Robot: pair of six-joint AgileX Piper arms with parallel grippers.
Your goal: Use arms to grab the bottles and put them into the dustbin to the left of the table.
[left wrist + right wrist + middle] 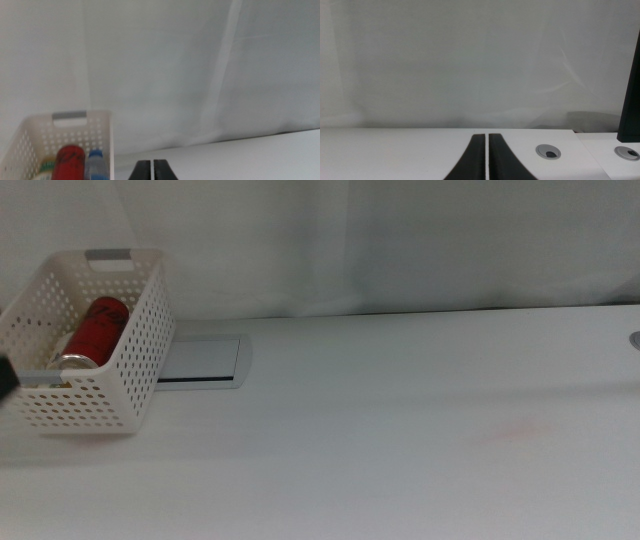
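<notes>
From the middle view we are looking forward and down over the table [400,440], taking in the dustbin [135,360] at its left end and the white curtain [400,240] behind. From the left wrist we are looking low and level past the left gripper [152,170], sharing the dustbin [102,135] and curtain with the middle view. From the right wrist we are looking just over the tabletop past the right gripper [486,157] toward the curtain ahead.
</notes>
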